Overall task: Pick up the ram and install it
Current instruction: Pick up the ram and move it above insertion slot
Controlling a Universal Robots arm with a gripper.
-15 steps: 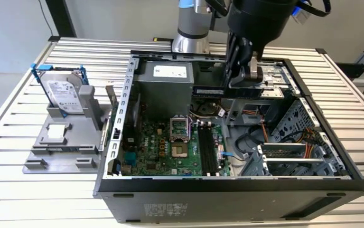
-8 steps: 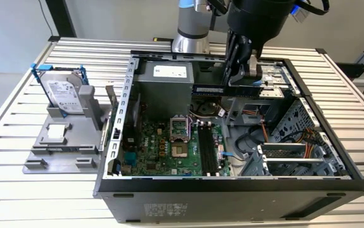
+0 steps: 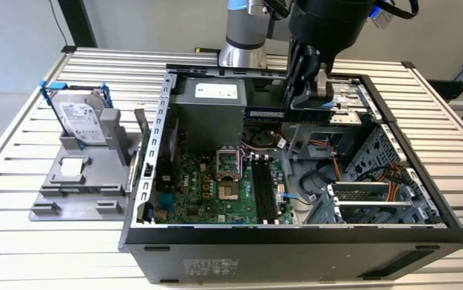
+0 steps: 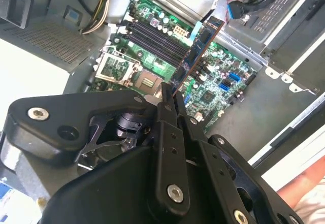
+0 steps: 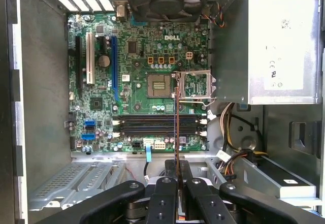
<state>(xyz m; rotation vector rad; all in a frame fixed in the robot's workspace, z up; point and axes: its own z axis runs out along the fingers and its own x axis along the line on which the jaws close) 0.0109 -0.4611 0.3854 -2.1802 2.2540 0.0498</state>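
My gripper (image 3: 305, 107) is shut on the ram (image 3: 265, 113), a long dark blue-black stick held level above the open computer case (image 3: 296, 232), near the power supply. In the second wrist view the ram (image 4: 199, 46) juts out from between the fingertips of the gripper (image 4: 170, 94) over the green motherboard (image 4: 218, 76). In the first wrist view the ram (image 5: 176, 122) appears edge-on as a thin line rising from the gripper (image 5: 176, 164). It crosses the black memory slots (image 5: 152, 125) at a right angle. The memory slots (image 3: 264, 190) lie well below the stick.
A silver hard drive in a blue frame (image 3: 82, 115) stands on a grey fixture (image 3: 74, 181) at the exterior view's left, with a green card (image 3: 141, 130) on edge beside it. Inside the case are the power supply (image 5: 284, 46), CPU socket (image 5: 159, 84), fan (image 5: 167, 3) and cable bundles (image 5: 233, 158).
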